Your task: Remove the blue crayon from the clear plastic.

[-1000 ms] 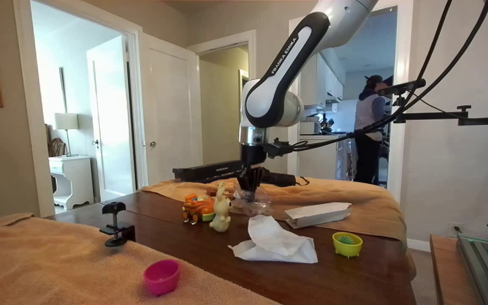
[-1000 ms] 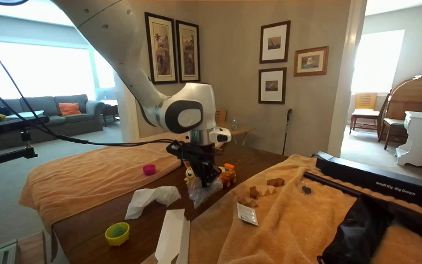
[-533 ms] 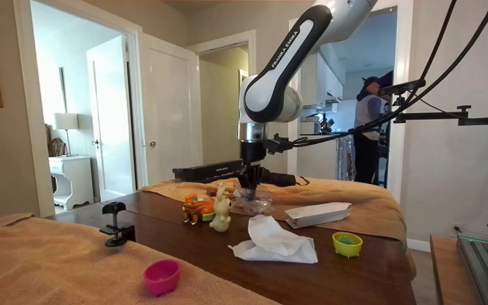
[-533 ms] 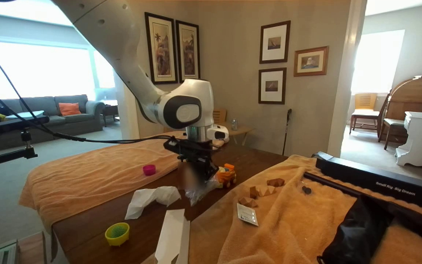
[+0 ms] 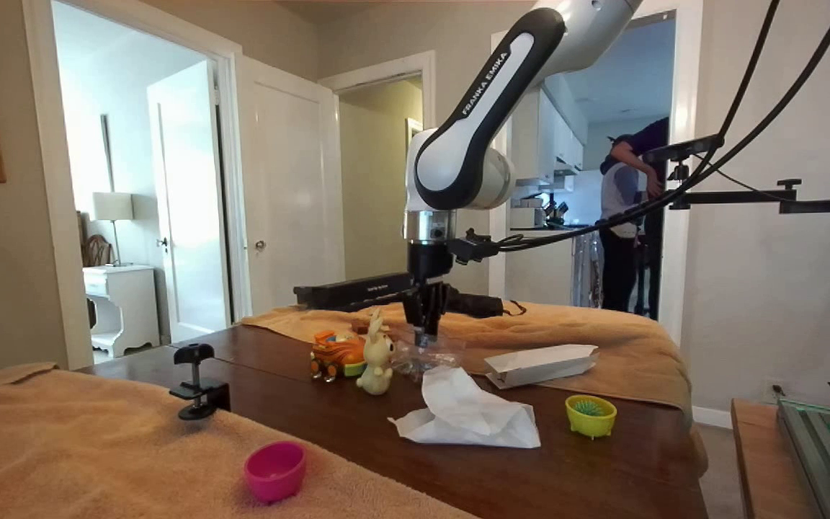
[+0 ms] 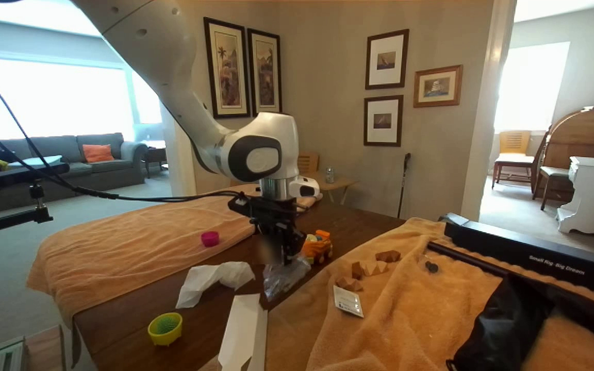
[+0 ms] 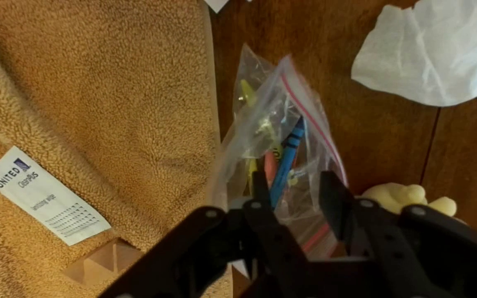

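The clear plastic (image 7: 234,145) is a see-through zip bag with a red seal line, lying on the dark table; in both exterior views it sits below the gripper (image 5: 426,337). Inside the bag, the blue crayon (image 7: 286,161) slants beside yellow crayons (image 7: 248,92) and a salmon-red crayon (image 7: 270,165). From the wrist, my gripper (image 7: 295,177) stands open over the bag's mouth, fingers apart. The crayon's lower end runs close to the left finger (image 7: 260,186); whether they touch I cannot tell. Neither exterior view makes out the blue crayon.
A cream rabbit figure (image 5: 376,360) and an orange toy car (image 5: 336,353) stand close beside the bag. Crumpled white paper (image 5: 469,414), a white box (image 5: 541,364) and a lime-green bowl (image 5: 591,416) lie nearby. An orange towel (image 6: 379,319) borders the table.
The gripper's jaws have spread apart. The bag's top, earlier drawn up around the fingers, has sunk lower. The arm rose slightly at first and has barely moved since.
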